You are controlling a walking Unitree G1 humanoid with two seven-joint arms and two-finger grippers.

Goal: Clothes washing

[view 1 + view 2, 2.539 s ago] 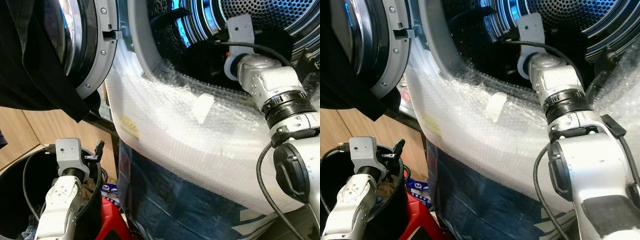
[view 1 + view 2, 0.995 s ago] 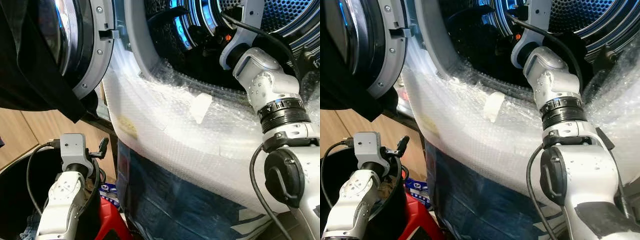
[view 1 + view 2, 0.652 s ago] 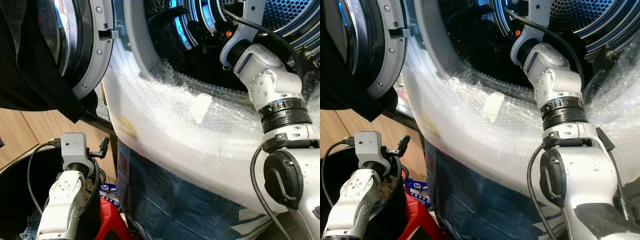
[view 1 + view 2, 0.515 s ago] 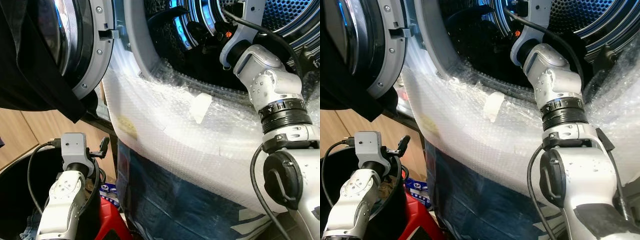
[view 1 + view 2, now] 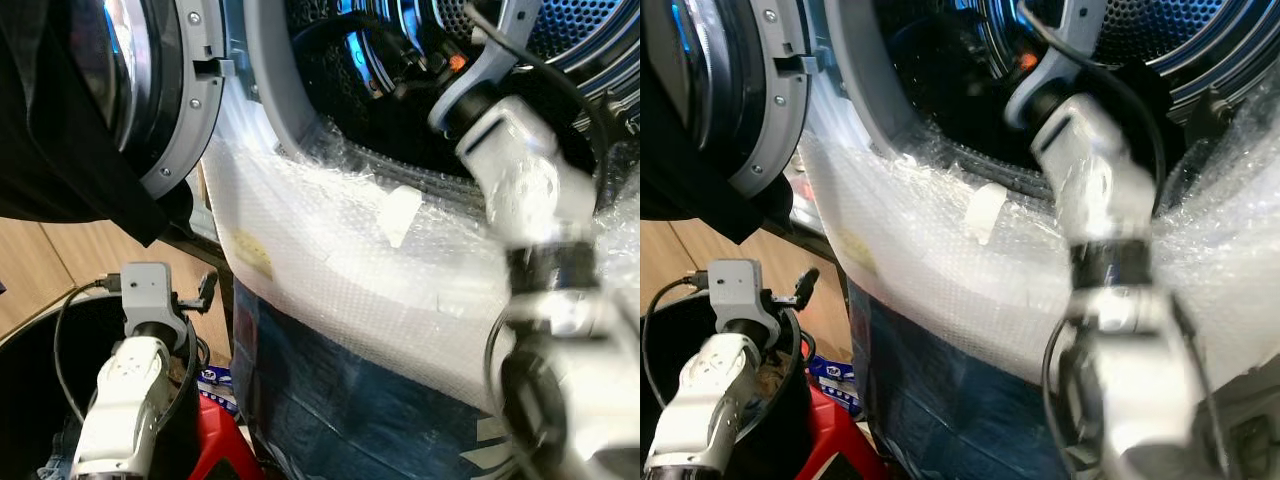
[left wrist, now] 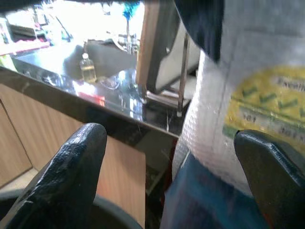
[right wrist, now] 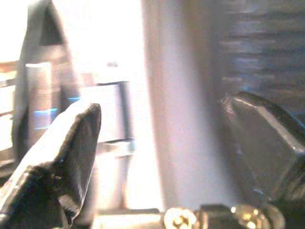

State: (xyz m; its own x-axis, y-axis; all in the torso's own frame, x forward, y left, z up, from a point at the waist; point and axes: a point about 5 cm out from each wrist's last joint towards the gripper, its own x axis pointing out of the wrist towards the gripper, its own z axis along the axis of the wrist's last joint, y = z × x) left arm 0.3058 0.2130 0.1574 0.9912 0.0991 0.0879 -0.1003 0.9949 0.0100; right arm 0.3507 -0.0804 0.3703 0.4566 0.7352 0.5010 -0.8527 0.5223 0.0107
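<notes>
The washing machine's drum stands open, its rim padded with bubble wrap. A dark garment hangs over the open door at the upper left. My right arm reaches over the rim into the drum and is blurred by motion. In the right wrist view my right gripper is open with nothing between its fingers. My left gripper is low on the left, over the rim of a black laundry bin. It is open and holds nothing.
A red object sits on the floor between the bin and the machine's blue-wrapped front. A yellow label shows through the wrap beside the left gripper. Wooden panels stand behind the bin.
My right arm has swung a little to the left at the drum mouth and is now blurred. The left arm has barely moved. Both grippers stay open.
</notes>
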